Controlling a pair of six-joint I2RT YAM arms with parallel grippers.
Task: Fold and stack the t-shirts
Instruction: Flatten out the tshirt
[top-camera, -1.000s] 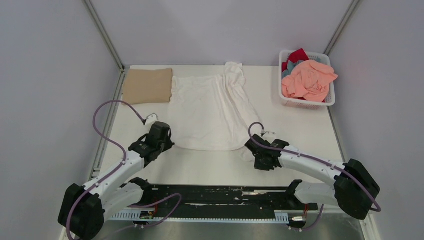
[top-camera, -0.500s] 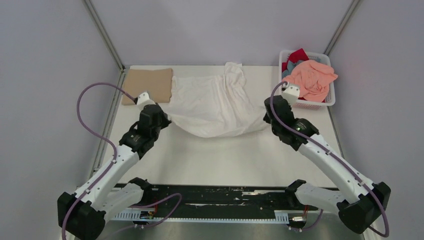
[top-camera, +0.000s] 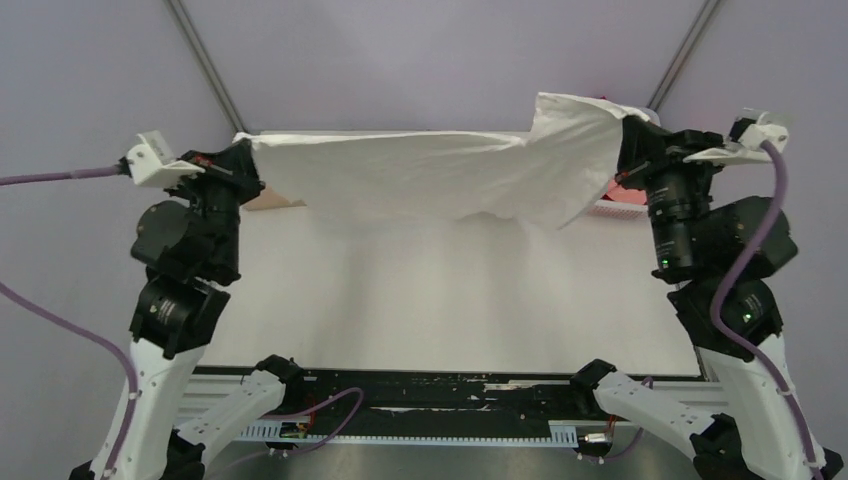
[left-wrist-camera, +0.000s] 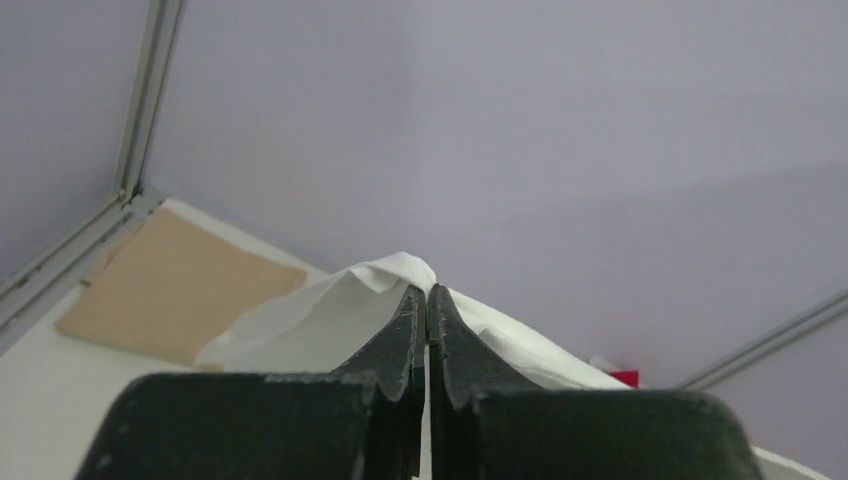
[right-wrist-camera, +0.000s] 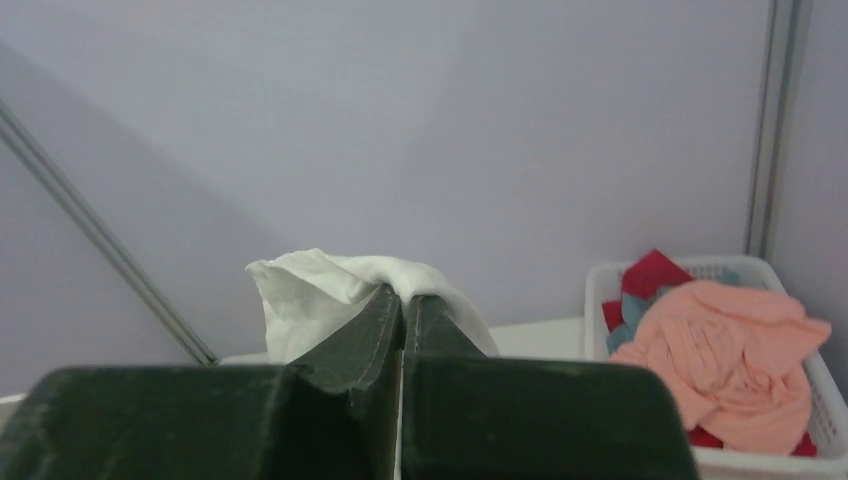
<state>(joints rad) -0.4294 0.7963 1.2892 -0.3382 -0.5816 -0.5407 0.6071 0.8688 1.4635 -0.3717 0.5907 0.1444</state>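
The white t-shirt hangs stretched in the air between both raised arms, high above the table. My left gripper is shut on its left corner, and the cloth bunches over the closed jaws. My right gripper is shut on its right corner, and the cloth folds over the jaws. The folded tan t-shirt lies flat at the table's far left; in the top view only a sliver shows under the white one. The salmon pink t-shirt lies on red and grey-blue ones in the basket.
The white lattice basket stands at the far right of the table, mostly hidden behind the right arm in the top view. Grey walls with metal corner posts close in the back and sides. A black rail runs along the near edge.
Both arms have risen steeply from the table, lifting the white t-shirt by its near corners until it hangs spread in the air. The shirt no longer rests on the table.
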